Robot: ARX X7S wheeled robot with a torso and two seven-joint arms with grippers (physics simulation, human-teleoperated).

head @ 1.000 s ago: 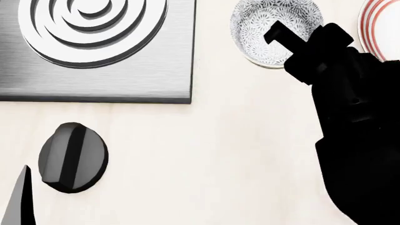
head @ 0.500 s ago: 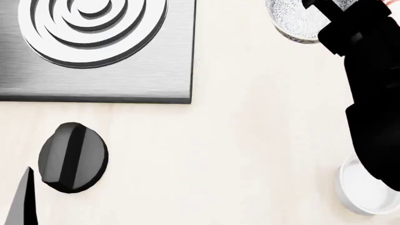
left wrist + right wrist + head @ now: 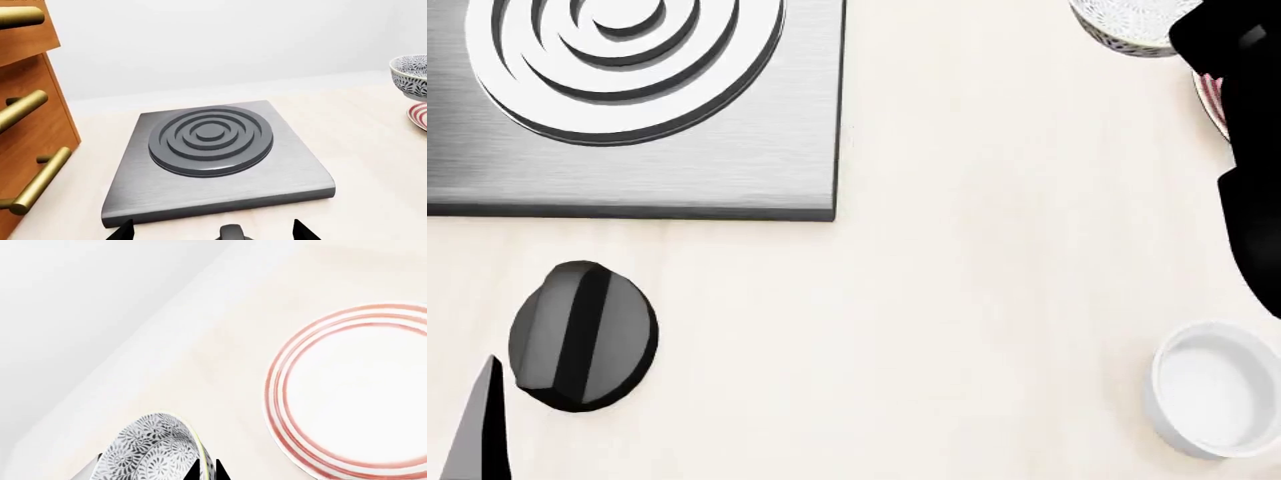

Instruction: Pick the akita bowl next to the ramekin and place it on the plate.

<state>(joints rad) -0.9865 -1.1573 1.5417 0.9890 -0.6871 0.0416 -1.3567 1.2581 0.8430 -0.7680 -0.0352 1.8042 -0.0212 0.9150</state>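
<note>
The akita bowl point(image 3: 150, 450), grey-and-white floral, hangs above the counter with my right gripper point(image 3: 205, 471) shut on its rim, one fingertip on each side of the wall. In the head view the bowl point(image 3: 1121, 25) is at the top right, partly behind my black right arm point(image 3: 1241, 60). The red-ringed plate point(image 3: 353, 390) lies on the counter beside the bowl and is bare; only a sliver of it point(image 3: 1205, 100) shows in the head view. The white ramekin point(image 3: 1214, 392) stands at the near right. My left gripper point(image 3: 212, 234) is open over the counter, holding nothing.
A grey hotplate point(image 3: 627, 110) with raised rings fills the far left. A dark round knob point(image 3: 581, 335) lies in front of it, close to my left gripper's finger point(image 3: 481, 430). Wooden drawers point(image 3: 27, 125) with brass handles stand beside the hotplate. A white wall backs the counter.
My right arm has carried the bowl away from me and to the right, toward the plate. The ramekin, hidden behind the arm before, now shows fully. The left arm barely moved.
</note>
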